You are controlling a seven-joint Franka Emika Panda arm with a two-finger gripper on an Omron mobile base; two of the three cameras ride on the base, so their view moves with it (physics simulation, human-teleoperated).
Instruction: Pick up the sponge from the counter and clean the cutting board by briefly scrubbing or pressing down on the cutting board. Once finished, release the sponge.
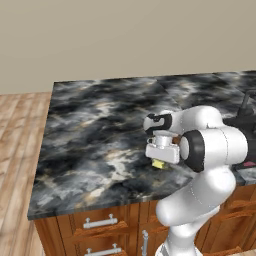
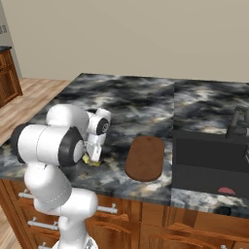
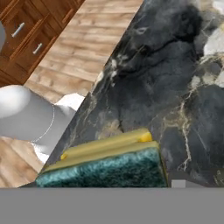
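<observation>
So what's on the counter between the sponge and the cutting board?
Nothing. In the right base view, only bare counter separates the sponge and the cutting board.

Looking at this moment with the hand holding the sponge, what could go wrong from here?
The hand holds the sponge low near the counter front edge; a poor grip could let the sponge fall toward the floor. Whether the fingers have closed cannot be told, so lifting now may leave it behind. The cutting board lies apart, beside the sink; an overshooting carry could drop the sponge in.

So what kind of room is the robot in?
Most likely a kitchen: a marbled stone counter over wooden cabinets, a black sink set into it, and a wooden cutting board lying on top.
</observation>
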